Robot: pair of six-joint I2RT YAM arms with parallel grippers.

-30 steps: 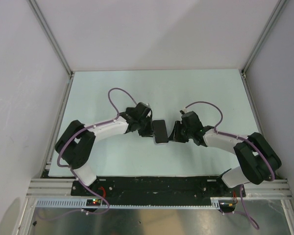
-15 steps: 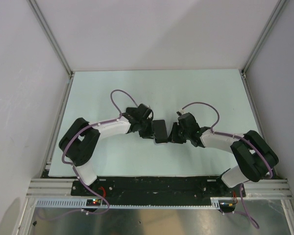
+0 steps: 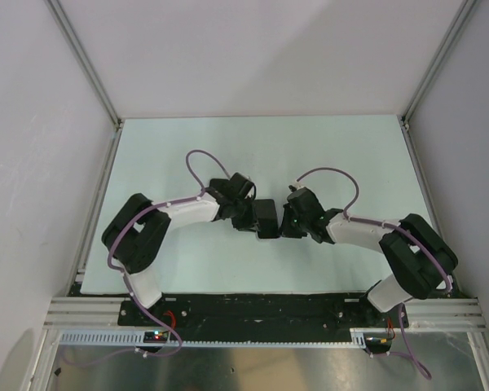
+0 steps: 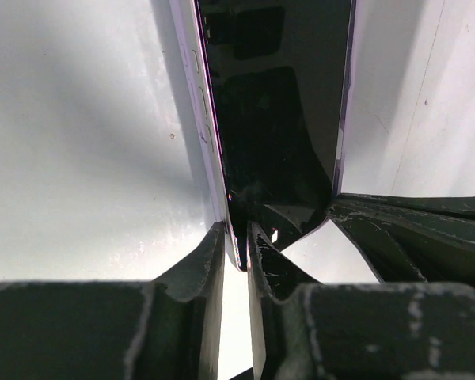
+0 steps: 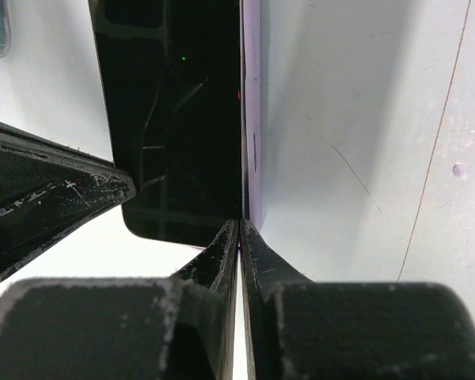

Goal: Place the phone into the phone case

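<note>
From above, the phone [image 3: 267, 217] is only a dark slab over mid-table [image 3: 187, 147], between the left gripper [image 3: 251, 218] and right gripper [image 3: 287, 221]. The wrist views show the left gripper pinching its lilac edge and the right one shut against it.

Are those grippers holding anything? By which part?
The left gripper pinches the phone by its buttoned side edge, near a corner. The right gripper is shut at the other corner of the same end; whether it grips cannot be told.
</note>
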